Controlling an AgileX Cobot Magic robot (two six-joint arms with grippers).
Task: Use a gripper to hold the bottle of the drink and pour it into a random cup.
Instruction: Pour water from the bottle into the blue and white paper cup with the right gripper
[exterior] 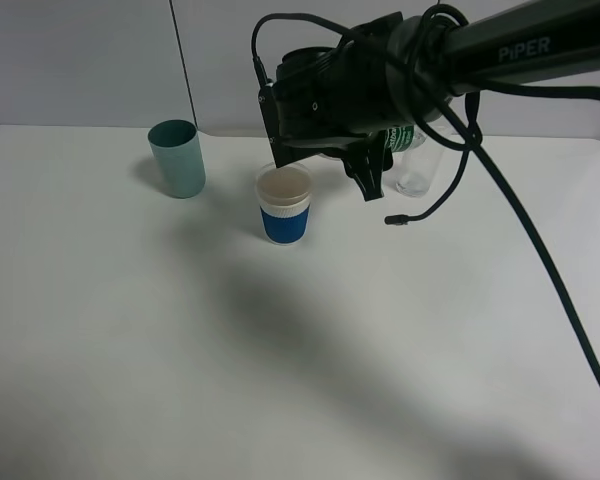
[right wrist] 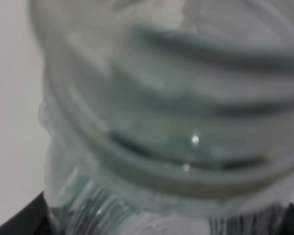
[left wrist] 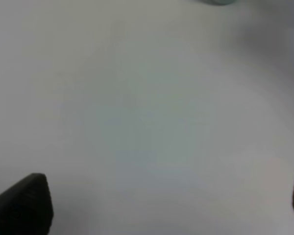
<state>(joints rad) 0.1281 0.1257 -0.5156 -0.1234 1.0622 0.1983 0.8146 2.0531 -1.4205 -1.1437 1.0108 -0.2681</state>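
Note:
My right gripper (exterior: 370, 178) reaches in from the right, above the table's back, and is shut on the bottle of the drink (exterior: 401, 139). The bottle's green label shows past the black wrist. In the right wrist view the clear ribbed bottle (right wrist: 176, 112) fills the frame, with its body low between the two black fingertips (right wrist: 19, 223). A blue-and-white cup (exterior: 285, 206) holding brownish liquid stands just left of and below the gripper. My left gripper (left wrist: 161, 205) hangs open over bare table.
A teal cup (exterior: 177, 158) stands at the back left, and its edge (left wrist: 218, 1) shows in the left wrist view. A clear body (exterior: 417, 172) shows under the green label; I cannot tell whether it belongs to the bottle. A loose black cable (exterior: 540, 260) trails from the right arm.

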